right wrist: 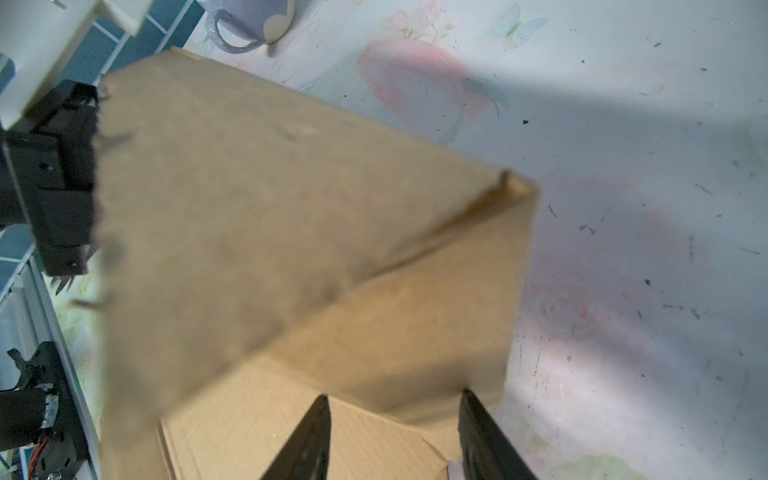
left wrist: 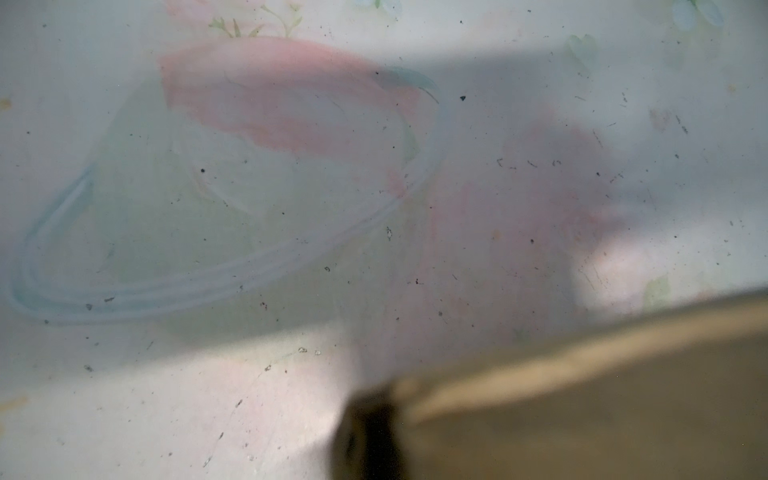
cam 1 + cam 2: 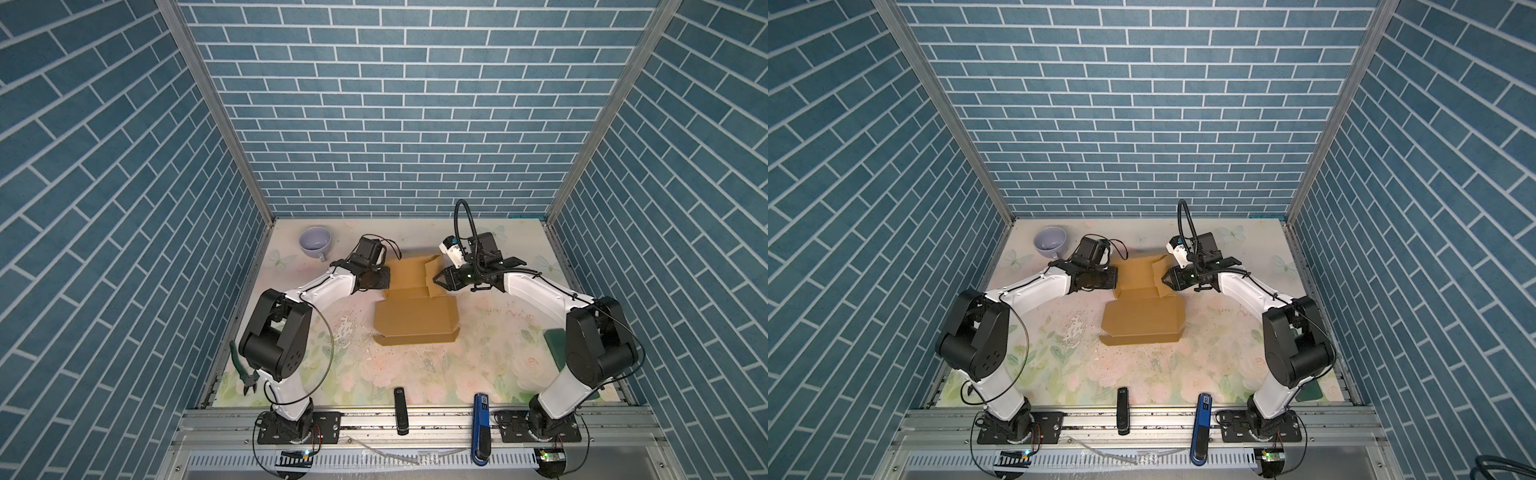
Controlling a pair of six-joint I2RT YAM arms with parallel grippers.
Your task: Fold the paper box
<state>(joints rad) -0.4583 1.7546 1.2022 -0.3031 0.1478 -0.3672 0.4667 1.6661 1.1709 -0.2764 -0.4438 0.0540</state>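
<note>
The box [image 3: 411, 320] looks light and stiff: pinch flap edges. The left claw [image 3: 385, 279] clamps its edge, the right claw [image 1: 395, 395] spread at its flap.

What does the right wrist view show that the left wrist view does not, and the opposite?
Only the right wrist view shows the lavender mug, the blue brick wall, the left gripper at the far edge of the paper box, and the right gripper with jaws apart near a raised flap. Only the left wrist view shows a faint pale ring on the flowered table mat and a dark blurred tip at the cardboard edge. Both show the paper box, blurred in the left wrist view, and that mat.
</note>
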